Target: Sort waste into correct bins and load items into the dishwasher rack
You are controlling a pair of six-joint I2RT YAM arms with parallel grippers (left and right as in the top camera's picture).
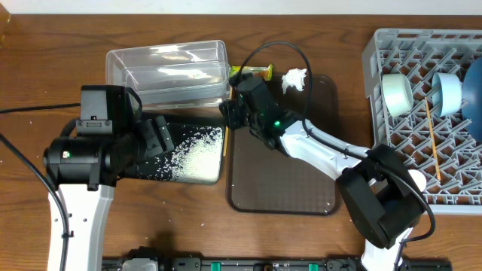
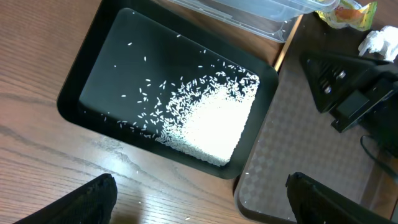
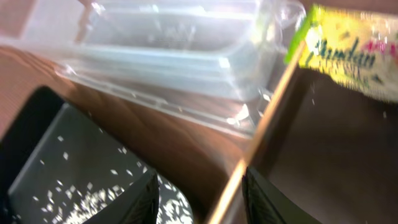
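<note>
Glossy plastic tub (image 1: pixel 167 69), wooden table (image 1: pixel 45 60)

I count one clear plastic tub (image 1: pixel 169 68), one black tray (image 2: pixel 118 68), one brown serving tray (image 1: pixel 282 181) and one grey dishwasher rack (image 1: pixel 422 162). There are two bowls, a pale green-white bowl (image 1: pixel 397 92) and a light blue bowl (image 1: pixel 446 92), and one blue plate (image 1: pixel 476 105). I make out two wooden chopsticks (image 1: pixel 432 143), one snack wrapper (image 1: pixel 252 73) and one crumpled tissue (image 1: pixel 295 78). The rice grains (image 2: pixel 211 127) are too many to count.
</note>
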